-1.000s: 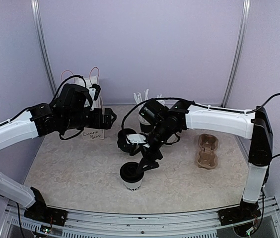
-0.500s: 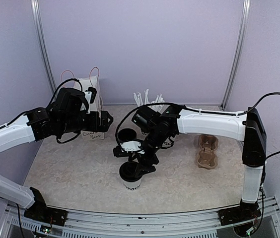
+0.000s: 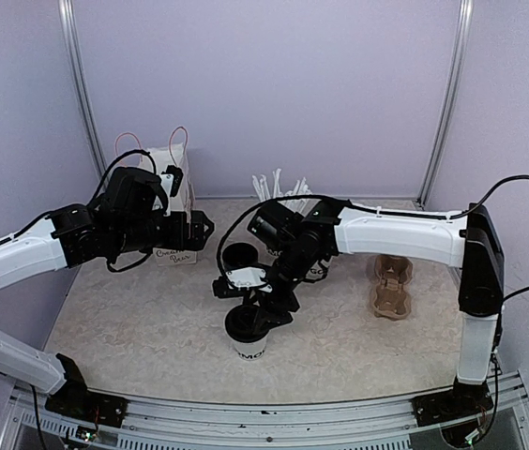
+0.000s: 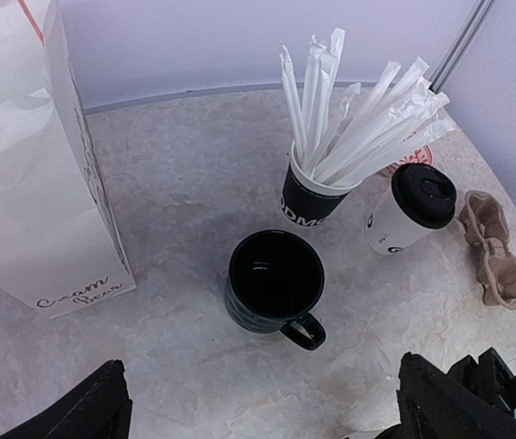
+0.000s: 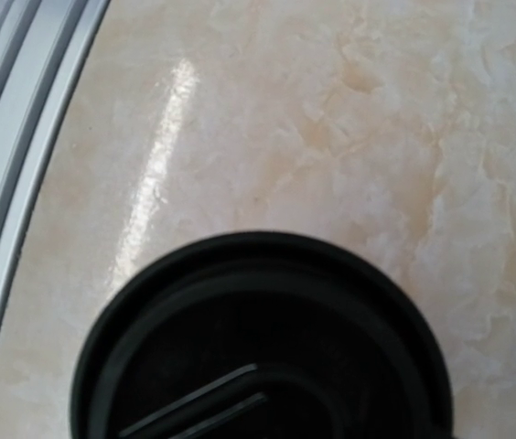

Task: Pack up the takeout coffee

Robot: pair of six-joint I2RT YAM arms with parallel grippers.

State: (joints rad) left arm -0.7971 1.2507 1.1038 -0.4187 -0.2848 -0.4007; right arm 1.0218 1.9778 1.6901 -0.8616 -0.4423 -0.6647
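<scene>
Takeout coffee on this table means two small white paper cups, both capped in black. The near cup [image 3: 249, 349] stands alone at the front middle of the table [image 3: 133, 328], its black lid [image 3: 243, 324] partly covered by the right gripper [image 3: 266, 314], which is at the lid's right edge. The right wrist view shows only that lid's top and marbled tabletop behind it, with no fingers in sight, so I cannot tell whether those jaws are spread or pinching the rim. The far cup [image 4: 391, 227], lid on, stands farther back, just beside a black cup [image 4: 306, 199] bristling with wrapped white straws [image 4: 359, 119], and near a squat black mug [image 4: 274, 282]. A brown pulp cup carrier [image 4: 494, 251] lies off to the right, apart from both cups. The left gripper [image 3: 199, 226] hovers in front of a white paper bag [image 4: 38, 183] lettered "Cream Bear", its fingers [image 4: 89, 412] spread wide with nothing between them
</scene>
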